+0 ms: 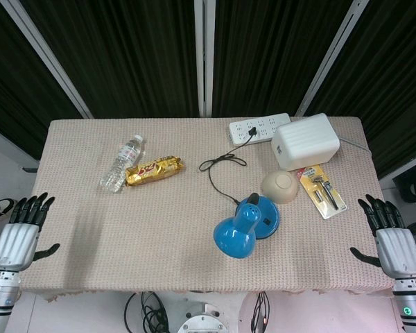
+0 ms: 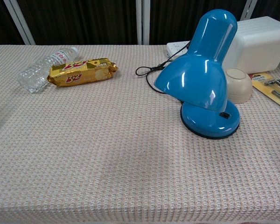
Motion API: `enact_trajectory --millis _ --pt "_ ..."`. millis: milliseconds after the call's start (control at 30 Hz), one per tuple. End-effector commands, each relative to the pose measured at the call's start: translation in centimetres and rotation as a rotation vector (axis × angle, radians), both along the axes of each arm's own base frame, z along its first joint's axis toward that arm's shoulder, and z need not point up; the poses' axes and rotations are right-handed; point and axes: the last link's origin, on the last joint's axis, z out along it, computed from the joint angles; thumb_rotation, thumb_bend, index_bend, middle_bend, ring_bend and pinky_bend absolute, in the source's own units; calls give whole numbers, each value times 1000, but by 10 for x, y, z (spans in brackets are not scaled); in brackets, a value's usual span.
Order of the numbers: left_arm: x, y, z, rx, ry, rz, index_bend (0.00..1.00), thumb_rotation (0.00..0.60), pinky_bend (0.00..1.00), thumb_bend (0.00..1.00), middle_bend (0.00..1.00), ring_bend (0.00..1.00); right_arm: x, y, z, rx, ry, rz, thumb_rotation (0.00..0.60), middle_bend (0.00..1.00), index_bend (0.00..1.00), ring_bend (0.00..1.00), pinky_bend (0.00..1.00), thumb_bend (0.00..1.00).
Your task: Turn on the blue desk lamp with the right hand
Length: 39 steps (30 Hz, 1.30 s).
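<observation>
The blue desk lamp (image 1: 246, 223) stands right of centre on the woven tablecloth, its shade tilted toward the front edge. In the chest view the lamp (image 2: 200, 70) shows a small black switch (image 2: 225, 115) on its round base, and no light comes from the shade. Its black cord (image 1: 222, 166) runs back to a white power strip (image 1: 258, 128). My right hand (image 1: 390, 236) hangs off the table's right front corner, fingers spread, holding nothing, well right of the lamp. My left hand (image 1: 22, 229) sits off the left front corner, fingers apart and empty. Neither hand shows in the chest view.
A beige bowl (image 1: 279, 186) sits just behind the lamp base, beside a white box (image 1: 305, 141) and a yellow card of razors (image 1: 322, 191). A plastic water bottle (image 1: 123, 163) and a gold snack packet (image 1: 152, 170) lie at the left.
</observation>
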Motion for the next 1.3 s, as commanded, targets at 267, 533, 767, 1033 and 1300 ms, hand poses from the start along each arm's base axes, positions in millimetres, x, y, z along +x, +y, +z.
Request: enact_trajectory --millis 267,533,767,1033,1300 --pt "1 -1 -1 1 -5 -5 0 600 0 90 2 0 0 2 0 3 6 -2 600 0 0 0 0 33" --pt "3 0 -1 -1 -8 -16 0 600 0 90 2 0 -1 4 -1 13 7 -6 600 0 0 0 0 33" --pt "3 1 1 4 -7 -12 0 600 0 90 2 0 1 0 -2 16 1 0 600 0 0 0 0 33" --pt "2 2 -5 -14 -4 -6 0 600 0 91 2 0 8 -5 -8 71 15 18 600 0 0 0 0 45" --pt "6 2 -6 -15 -3 -18 0 600 0 91 2 0 17 -13 -18 144 57 56 600 11 0 0 0 381"
